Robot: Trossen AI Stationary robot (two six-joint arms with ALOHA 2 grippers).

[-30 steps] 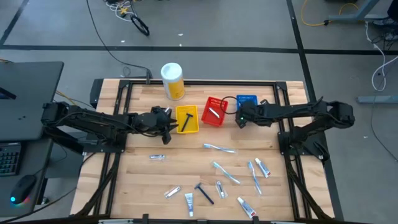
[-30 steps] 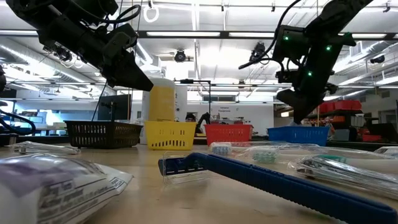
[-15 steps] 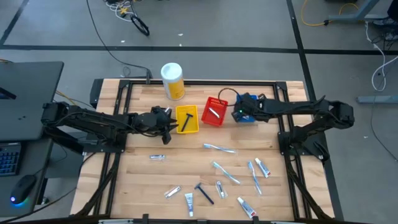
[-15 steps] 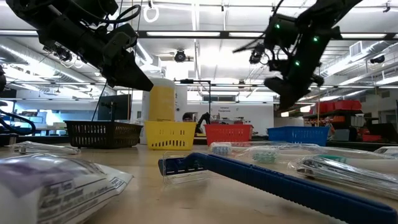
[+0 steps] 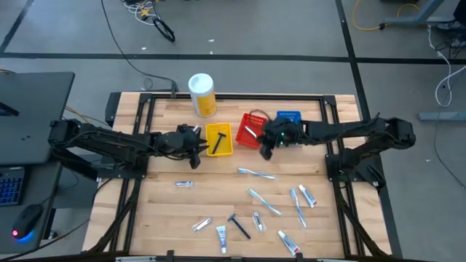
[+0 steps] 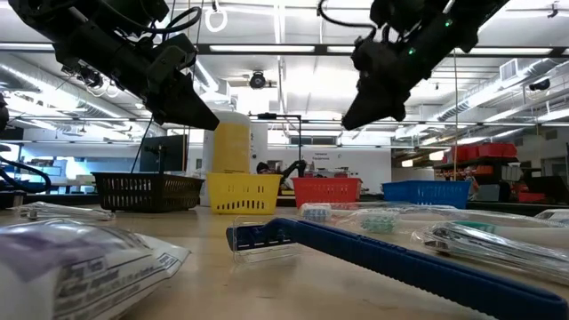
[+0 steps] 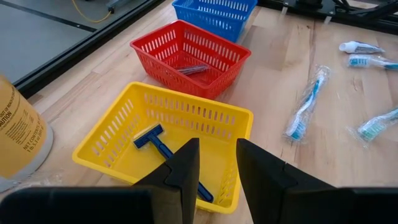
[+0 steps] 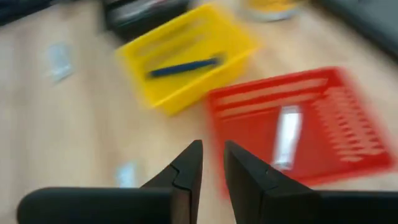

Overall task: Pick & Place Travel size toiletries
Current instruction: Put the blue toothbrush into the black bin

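High view: our right gripper [image 5: 265, 151] hangs empty, fingers slightly parted, beside the red basket [image 5: 251, 131]; our left gripper [image 5: 195, 151], also parted and empty, waits by the yellow basket [image 5: 218, 139].

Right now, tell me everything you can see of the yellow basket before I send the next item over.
The yellow basket is a small rectangular tray of what looks like plastic, with slotted walls and a solid floor. It sits upright on the wooden table, at the back, between the yellow canister and the red basket, apart from both. One dark blue razor lies flat inside it. The left gripper hovers just beside it, jaws slightly apart, touching nothing.
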